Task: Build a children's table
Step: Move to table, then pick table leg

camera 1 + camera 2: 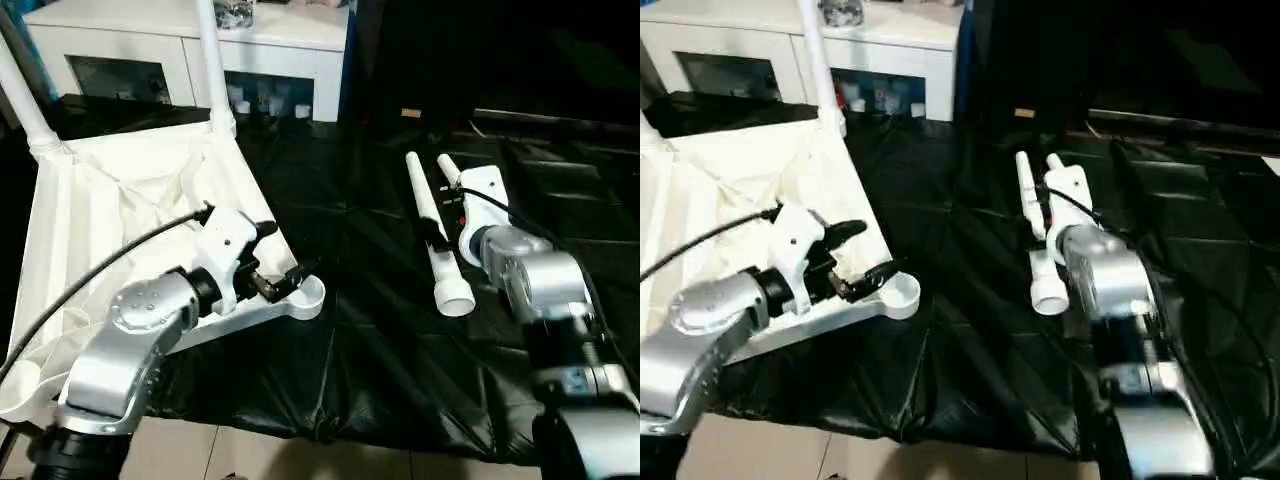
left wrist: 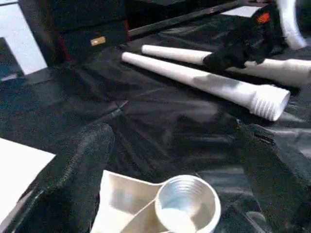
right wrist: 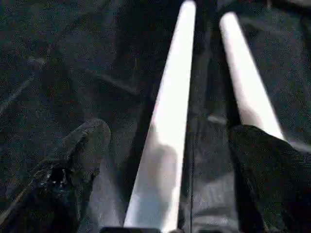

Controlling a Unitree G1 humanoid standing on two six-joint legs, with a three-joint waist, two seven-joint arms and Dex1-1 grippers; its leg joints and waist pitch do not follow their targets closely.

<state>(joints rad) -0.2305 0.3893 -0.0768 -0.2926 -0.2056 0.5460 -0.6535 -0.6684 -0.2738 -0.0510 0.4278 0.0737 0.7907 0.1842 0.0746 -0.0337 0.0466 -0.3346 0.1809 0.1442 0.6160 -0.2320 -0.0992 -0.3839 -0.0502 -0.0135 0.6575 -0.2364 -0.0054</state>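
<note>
The white plastic rectangular table top (image 1: 130, 200) lies ribbed underside up on the left of the black sheet (image 1: 350, 340), two fitted white tube legs (image 1: 212, 70) rising from its far corners. Two loose tapered white legs (image 1: 430, 235) lie side by side on the right, long axes running near to far, ridged collars nearest. The left gripper (image 1: 285, 265) reaches right, jaws wide apart around the near round corner socket (image 2: 188, 203). The right gripper (image 3: 170, 145) points forward and down, jaws spread over one loose leg.

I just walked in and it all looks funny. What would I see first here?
First, the big white tabletop lying upside down on the left of the black sheet, with two legs already standing up from its far corners. Next, two loose legs lying side by side on the right, with the right tool open over one. The left tool is open at an empty corner socket.
</note>
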